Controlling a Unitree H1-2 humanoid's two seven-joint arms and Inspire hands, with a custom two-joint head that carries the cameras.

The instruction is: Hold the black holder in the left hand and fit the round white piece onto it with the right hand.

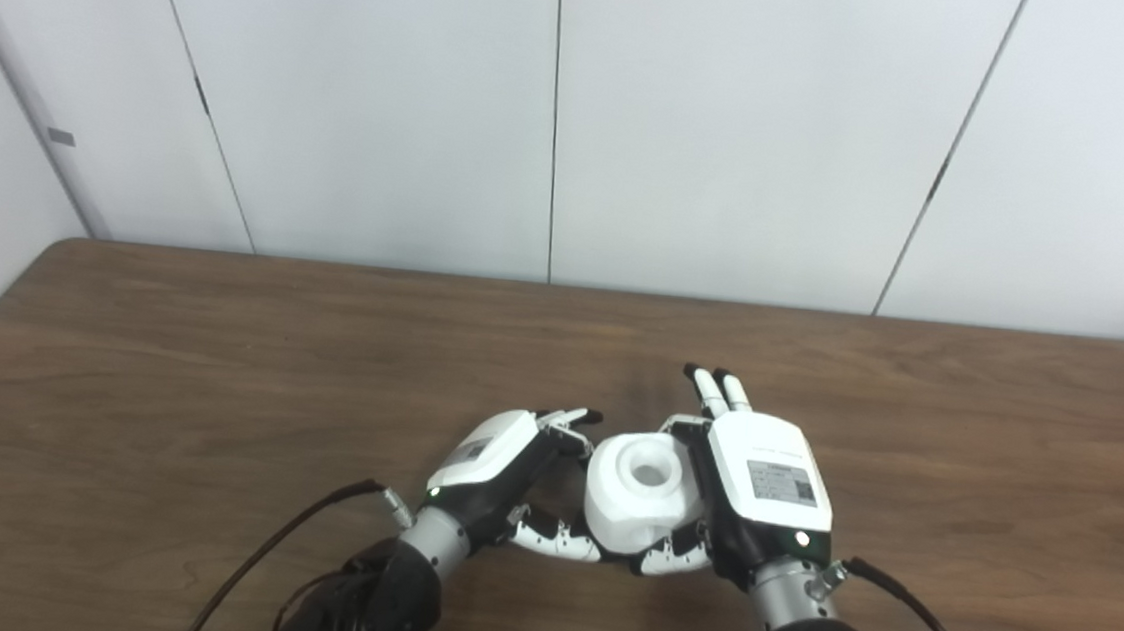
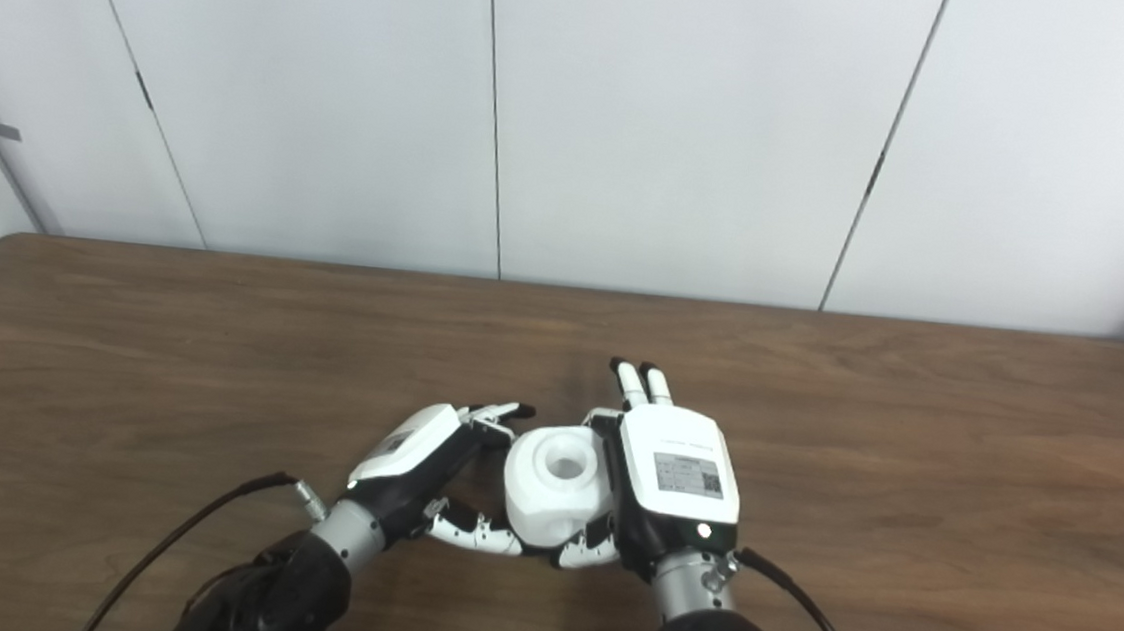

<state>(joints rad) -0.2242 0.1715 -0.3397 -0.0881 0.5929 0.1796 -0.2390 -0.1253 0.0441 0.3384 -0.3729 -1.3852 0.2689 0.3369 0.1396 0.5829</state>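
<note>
Left eye view: the round white piece (image 1: 640, 497) sits between both hands near the table's (image 1: 216, 379) near edge. The right hand (image 1: 760, 482) grips it from the right (two fingers (image 1: 721, 393) pointing far). The left hand (image 1: 500, 471) cups its left side.

Right eye view: same arrangement; whether a black holder lies beneath cannot be told.

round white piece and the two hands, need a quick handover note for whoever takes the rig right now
Left hand: at the left side of the round white piece, thumb curled under its near edge; firm grip cannot be confirmed.
Right hand: pressed on the piece's right side, thumb under it, two fingers sticking out straight.
The piece sits between both hands just above the table, hole facing up.
Black holder: not visible, perhaps hidden under the piece.
Done: piece brought to centre. Left: confirm it is seated, then release.
</note>
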